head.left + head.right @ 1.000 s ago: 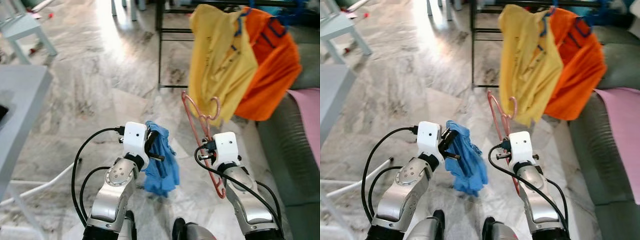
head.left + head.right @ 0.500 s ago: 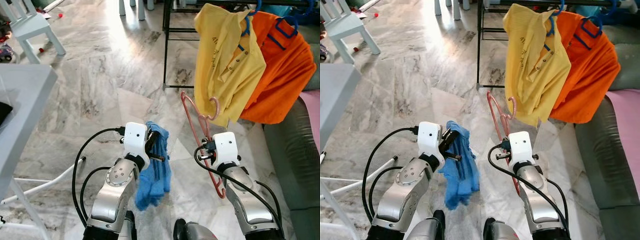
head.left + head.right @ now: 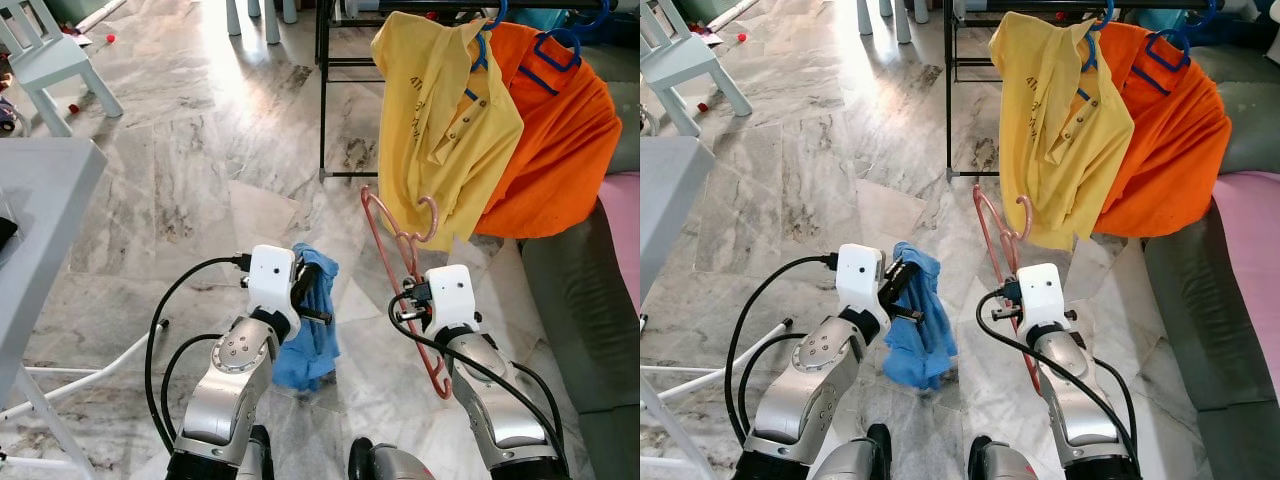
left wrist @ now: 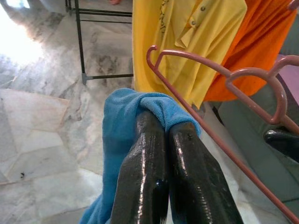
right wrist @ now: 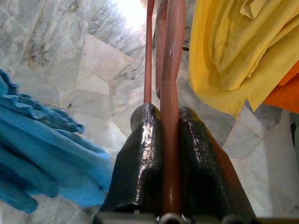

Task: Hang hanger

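Since half a second ago the blue cloth (image 3: 311, 330) has bunched up shorter under the left gripper (image 4: 166, 135); a second ago it hung wider. Camera has shifted a little too, so the clothes rack (image 3: 325, 90) sits slightly differently in frame. Both arms hold the same raised pose in front of the robot's body as before.

Left gripper: fingers (image 4: 142, 172) pressed together, clamped on the top fold of the blue cloth, which drapes down over the marble floor (image 3: 190, 170).

Right gripper (image 5: 170, 135): fingers (image 5: 140, 163) closed tight on the pink hanger (image 3: 400, 250), gripping one thin bar of it. Hanger stands tilted, hook (image 3: 428, 215) up and far from the robot, lower end (image 3: 437, 380) dropping past the right wrist. Hook lies just in front of the hem of the yellow polo shirt (image 3: 445, 110); whether it touches cannot be told. Not on the rack.

Yellow polo shirt and orange shirt (image 3: 560, 130) hang side by side on blue hangers (image 3: 555, 45) at the far right, orange one further right. Grey sofa (image 3: 590, 330) along the right edge, pink cover (image 3: 622, 215) on it. Grey table (image 3: 40, 200) at near left, light chair (image 3: 50, 55) at far left.
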Tool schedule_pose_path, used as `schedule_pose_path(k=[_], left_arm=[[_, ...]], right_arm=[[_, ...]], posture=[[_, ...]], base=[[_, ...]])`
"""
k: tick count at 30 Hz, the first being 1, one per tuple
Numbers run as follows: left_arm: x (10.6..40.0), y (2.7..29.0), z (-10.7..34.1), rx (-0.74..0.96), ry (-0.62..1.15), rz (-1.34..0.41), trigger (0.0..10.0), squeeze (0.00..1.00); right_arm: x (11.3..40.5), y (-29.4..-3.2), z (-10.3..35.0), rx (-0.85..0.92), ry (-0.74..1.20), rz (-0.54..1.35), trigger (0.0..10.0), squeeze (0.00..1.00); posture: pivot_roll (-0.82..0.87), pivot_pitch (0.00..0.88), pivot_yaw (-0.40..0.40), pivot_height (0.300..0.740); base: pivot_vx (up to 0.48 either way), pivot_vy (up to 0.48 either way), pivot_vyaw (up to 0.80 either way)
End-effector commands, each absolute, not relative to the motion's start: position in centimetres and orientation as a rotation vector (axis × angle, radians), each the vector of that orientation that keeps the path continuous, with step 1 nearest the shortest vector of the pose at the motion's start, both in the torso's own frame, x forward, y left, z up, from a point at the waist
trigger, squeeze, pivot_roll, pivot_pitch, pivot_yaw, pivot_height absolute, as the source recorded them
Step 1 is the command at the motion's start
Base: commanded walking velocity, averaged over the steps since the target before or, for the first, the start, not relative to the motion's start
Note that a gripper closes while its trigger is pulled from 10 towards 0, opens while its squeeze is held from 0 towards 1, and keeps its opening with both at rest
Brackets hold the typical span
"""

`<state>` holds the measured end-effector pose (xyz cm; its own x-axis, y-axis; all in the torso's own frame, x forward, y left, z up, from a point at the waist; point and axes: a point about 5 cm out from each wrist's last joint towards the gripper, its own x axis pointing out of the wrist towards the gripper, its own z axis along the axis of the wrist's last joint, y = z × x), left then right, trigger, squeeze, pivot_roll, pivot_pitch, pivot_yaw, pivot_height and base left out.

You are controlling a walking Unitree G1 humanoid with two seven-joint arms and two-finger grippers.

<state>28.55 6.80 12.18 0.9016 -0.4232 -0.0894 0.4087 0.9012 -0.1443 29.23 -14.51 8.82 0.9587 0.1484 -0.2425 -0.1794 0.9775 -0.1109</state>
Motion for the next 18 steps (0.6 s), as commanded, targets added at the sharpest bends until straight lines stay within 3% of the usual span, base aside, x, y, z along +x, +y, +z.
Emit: schedule_pose_path(k=[1,10,18], left_arm=[[28.16,6.16,12.51,-0.149,0.108,-0.452,10.0,0.0],[28.08,6.1,12.4,-0.163,0.114,-0.46,10.0,0.0],[27.88,5.48,12.44,-0.179,0.133,-0.501,10.0,0.0]], right_arm=[[28.98,-14.6,8.58,-0.148,0.25,0.17,10.0,0.0],[28.88,-14.53,8.52,-0.145,0.254,0.175,10.0,0.0],[28.84,-14.81,8.45,-0.129,0.263,0.158,10.0,0.0]], posture=[[-0.06,0.241,-0.046,0.74],[-0.07,0.243,-0.047,0.74],[-0.07,0.245,-0.047,0.74]], base=[[0.0,0.0,0.0],[0.0,0.0,0.69],[0.0,0.0,0.0]])
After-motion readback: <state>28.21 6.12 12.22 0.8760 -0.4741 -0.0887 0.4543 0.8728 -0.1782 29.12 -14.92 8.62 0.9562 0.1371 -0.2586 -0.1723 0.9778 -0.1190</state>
